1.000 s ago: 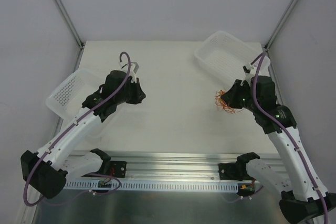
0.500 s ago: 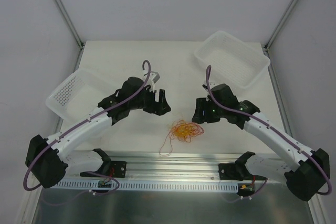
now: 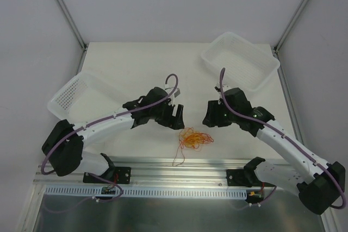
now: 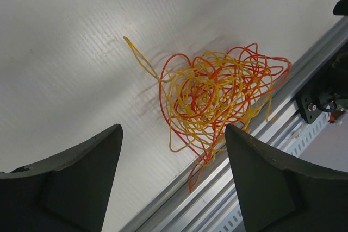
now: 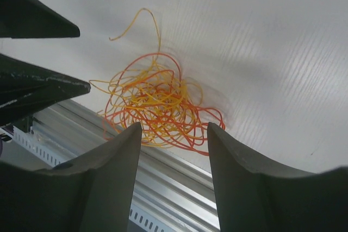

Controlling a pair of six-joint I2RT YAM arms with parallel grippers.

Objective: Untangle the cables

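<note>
The cables are one tangled ball of thin yellow-orange and red-orange strands lying on the white table near its front edge. One red-orange tail trails over the metal rail. My left gripper hovers just left of and behind the tangle, open and empty. My right gripper hovers just right of and behind it, also open and empty. The left wrist view shows the cables ahead of the open left gripper. In the right wrist view the cables lie beyond the open right gripper.
A white perforated basket stands at the table's left edge. Another white basket sits at the back right. An aluminium rail runs along the front edge just below the tangle. The left gripper's dark fingers show in the right wrist view.
The right gripper, which held the tangle up at the right, has let it go; it now lies at front centre. Both grippers have opened and both arms have swung in towards it.
</note>
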